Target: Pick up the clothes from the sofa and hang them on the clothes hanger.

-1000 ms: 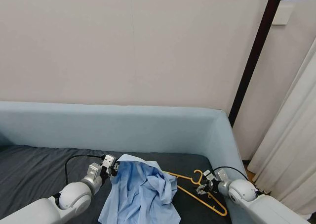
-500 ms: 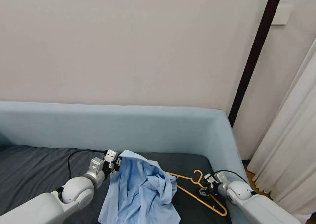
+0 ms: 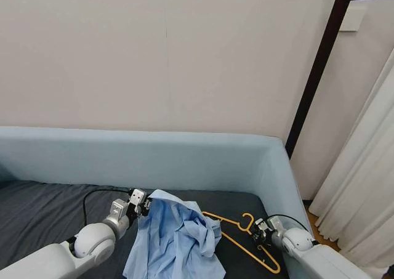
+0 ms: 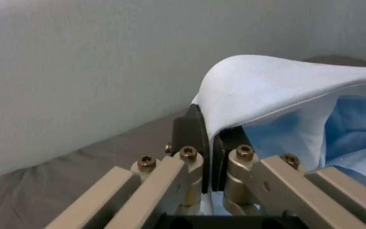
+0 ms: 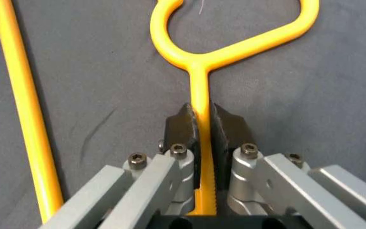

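A light blue shirt lies crumpled on the dark sofa seat. My left gripper is shut on the shirt's upper edge; in the left wrist view the pale cloth is pinched between the dark pads and lifts away in a fold. An orange hanger lies on the seat to the right of the shirt, partly under it. My right gripper is shut on the hanger's right shoulder, just beside the hook.
The sofa's pale blue backrest and right armrest enclose the seat. A dark upright pole stands beyond the armrest, with white curtains to its right. A black cable loops behind my left arm.
My right gripper has come down and closed on the hanger's right shoulder and the hanger has shifted slightly. My left gripper has raised the shirt's edge a little, then held.
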You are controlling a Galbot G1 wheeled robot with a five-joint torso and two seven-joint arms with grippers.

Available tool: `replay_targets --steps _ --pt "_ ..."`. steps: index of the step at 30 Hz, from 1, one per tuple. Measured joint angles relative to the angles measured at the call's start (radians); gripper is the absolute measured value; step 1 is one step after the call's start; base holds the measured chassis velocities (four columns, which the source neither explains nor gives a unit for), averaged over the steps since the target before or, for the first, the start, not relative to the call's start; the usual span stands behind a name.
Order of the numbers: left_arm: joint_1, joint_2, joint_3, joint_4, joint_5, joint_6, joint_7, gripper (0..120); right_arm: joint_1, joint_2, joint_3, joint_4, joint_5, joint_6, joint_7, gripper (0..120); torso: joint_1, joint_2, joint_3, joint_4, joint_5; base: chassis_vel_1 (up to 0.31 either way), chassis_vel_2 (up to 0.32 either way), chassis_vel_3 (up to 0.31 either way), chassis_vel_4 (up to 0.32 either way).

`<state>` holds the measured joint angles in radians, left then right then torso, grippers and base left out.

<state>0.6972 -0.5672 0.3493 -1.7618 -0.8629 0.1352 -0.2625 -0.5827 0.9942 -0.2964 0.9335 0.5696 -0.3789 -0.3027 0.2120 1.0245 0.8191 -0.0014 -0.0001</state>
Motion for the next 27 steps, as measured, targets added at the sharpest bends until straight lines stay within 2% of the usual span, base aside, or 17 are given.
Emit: replay_targets --steps 5,11,16,17,21,23,27 --pt "0.001 0.0 0.0 0.0 0.0 0.001 0.0 0 -0.008 -0.007 0.013 0.004 -0.014 0.028 0.023 4 0.0 0.0 0.0 0.0 0.0004 0.0 0.0 0.0 0.0" --pt "-0.002 0.003 -0.001 0.009 0.0 0.002 0.0 0 -0.02 -0.082 0.045 0.109 0.015 0.028 0.1 4 0.0 0.0 0.0 -0.0003 0.0001 0.0 0.0 0.0 0.0" --pt "-0.005 -0.006 -0.002 0.023 -0.003 0.002 -0.001 0 -0.067 -0.207 0.092 0.35 0.048 0.019 0.226 4 0.0 0.0 0.0 0.0 0.0001 0.0 0.0 0.0 0.0" --pt "-0.005 -0.006 -0.002 0.023 -0.003 0.002 -0.001 0 -0.067 -0.207 0.092 0.35 0.048 0.019 0.226 4 0.0 0.0 0.0 0.0 0.0001 0.0 0.0 0.0 0.0" --pt "-0.008 -0.015 -0.002 0.044 -0.01 0.012 -0.003 0 -0.112 -0.284 0.124 0.517 0.046 0.072 0.278 4 0.0 0.0 0.0 -0.0003 -0.0002 0.0 0.0 0.0 0.0" --pt "-0.01 -0.016 -0.002 0.051 -0.016 0.015 -0.004 0 -0.123 -0.301 0.13 0.552 0.043 0.09 0.288 4 0.0 0.0 0.0 -0.0002 -0.0003 0.0 0.0 0.0 0.0" --pt "-0.031 -0.022 0.002 0.068 -0.046 0.027 -0.012 0 -0.2 -0.356 0.156 0.694 -0.016 0.129 0.316 4 0.0 0.0 0.0 -0.0001 -0.0002 0.0 0.0 0.0 0.0"
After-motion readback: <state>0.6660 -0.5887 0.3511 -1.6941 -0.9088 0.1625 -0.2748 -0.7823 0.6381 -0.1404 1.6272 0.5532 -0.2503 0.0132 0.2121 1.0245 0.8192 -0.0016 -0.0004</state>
